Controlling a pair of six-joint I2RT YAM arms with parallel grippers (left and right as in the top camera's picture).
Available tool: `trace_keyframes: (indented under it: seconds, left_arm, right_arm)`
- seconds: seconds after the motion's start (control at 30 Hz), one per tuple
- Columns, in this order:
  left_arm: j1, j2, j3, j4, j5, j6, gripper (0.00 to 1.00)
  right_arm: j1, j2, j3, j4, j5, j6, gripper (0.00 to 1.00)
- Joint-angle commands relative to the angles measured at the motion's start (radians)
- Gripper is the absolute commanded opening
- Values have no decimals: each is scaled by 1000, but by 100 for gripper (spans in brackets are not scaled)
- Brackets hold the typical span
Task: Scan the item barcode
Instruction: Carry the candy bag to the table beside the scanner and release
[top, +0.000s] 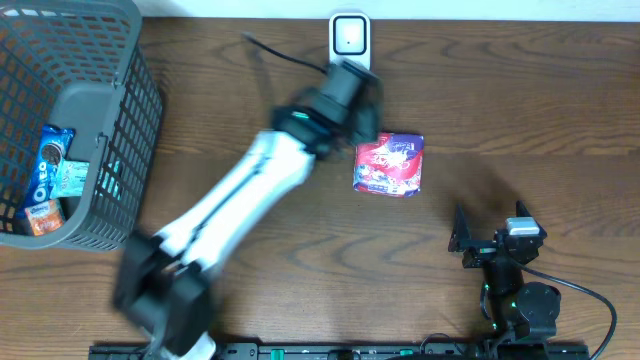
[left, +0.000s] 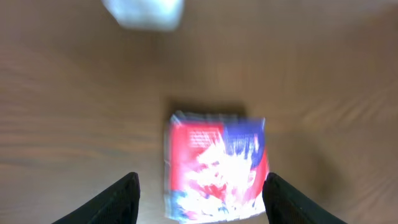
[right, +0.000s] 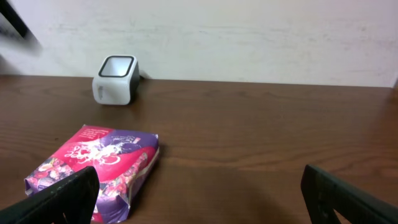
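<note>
The item is a red and purple snack packet (top: 390, 165) lying flat on the wooden table, just below and to the right of the white barcode scanner (top: 349, 37). My left gripper (top: 362, 118) hovers beside the packet's upper left corner, blurred by motion. In the left wrist view its fingers (left: 127, 196) stand apart, open, with the packet (left: 214, 165) on the table beyond them and the scanner (left: 144, 11) at the top. My right gripper (top: 470, 240) rests wide open near the front right. It faces the packet (right: 93, 165) and the scanner (right: 114, 79).
A grey mesh basket (top: 120, 60) stands at the far left with an Oreo pack (top: 50, 150) and other snacks inside. A black cable (top: 280, 52) runs to my left gripper. A pale wall (right: 249, 37) lies behind the table's far edge.
</note>
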Motion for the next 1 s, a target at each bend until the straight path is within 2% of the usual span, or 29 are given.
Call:
trace_keyframes:
  seconds: [0.0, 0.23, 0.37, 0.5, 0.73, 0.97]
  left_arm:
    - [141, -206, 5, -52, -16, 13, 64]
    - [505, -472, 5, -240, -16, 13, 64]
    - [696, -563, 5, -316, -16, 22, 64]
    - [831, -608, 5, -346, -16, 70, 63]
    - [938, -573, 5, -362, -16, 84, 63]
    - [959, -476, 5, -372, -16, 84, 64]
  right_arm:
    - [0, -5, -2, -4, 2, 10, 99]
    - [0, -5, -2, -4, 2, 10, 99]
    - [0, -5, -2, -4, 2, 10, 99]
    - [0, -5, -2, -4, 2, 10, 99]
    - [0, -5, -2, -4, 2, 10, 99]
    - [0, -5, -2, -4, 2, 10, 99]
